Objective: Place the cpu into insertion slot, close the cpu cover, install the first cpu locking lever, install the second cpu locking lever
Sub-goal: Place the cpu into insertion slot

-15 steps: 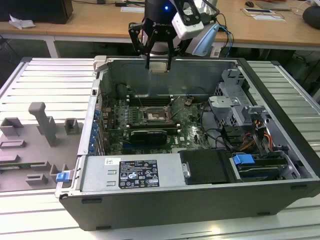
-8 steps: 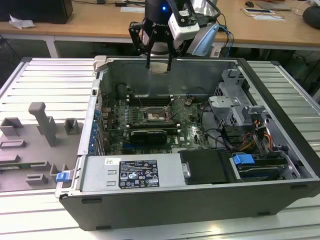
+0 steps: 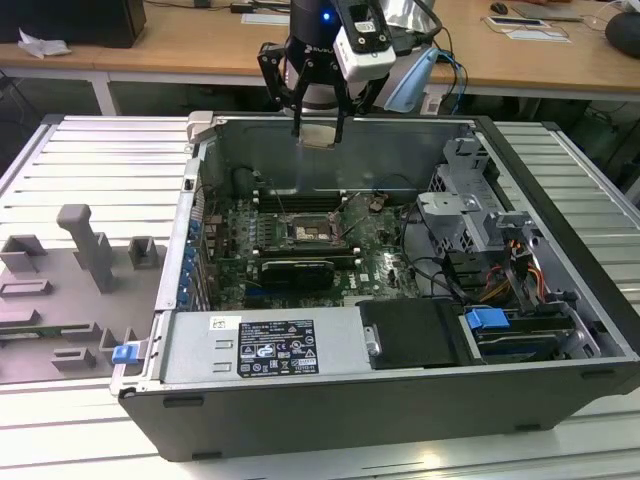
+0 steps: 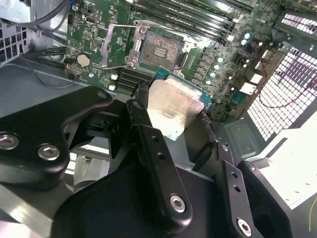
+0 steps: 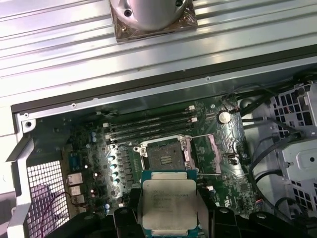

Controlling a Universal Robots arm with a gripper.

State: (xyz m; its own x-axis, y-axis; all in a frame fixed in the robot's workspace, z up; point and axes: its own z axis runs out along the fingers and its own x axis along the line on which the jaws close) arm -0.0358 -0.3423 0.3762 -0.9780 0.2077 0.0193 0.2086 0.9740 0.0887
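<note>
Hanging above an opened computer case (image 3: 540,330), the cpu (image 5: 168,203) is clamped by its edges between the gripper's (image 3: 320,132) two black fingers (image 4: 154,148), its pale silver top facing both wrist views. The jaws are closed on the chip, one finger on either side. It is held clear of the green board (image 4: 94,29), well apart from the insertion slot (image 5: 166,158), whose dark centre lies uncovered. The cpu cover (image 4: 116,47) is swung open to one side of the slot, its square window showing board beneath. Long black memory slots (image 5: 148,126) run just beside the socket, toward the case's far wall. In the exterior view, a labelled grey power supply (image 3: 260,345) sits along the near edge of the case, and a grey parts fixture (image 3: 80,260) rests on the slatted metal table (image 3: 90,150) at the exterior view's left.
</note>
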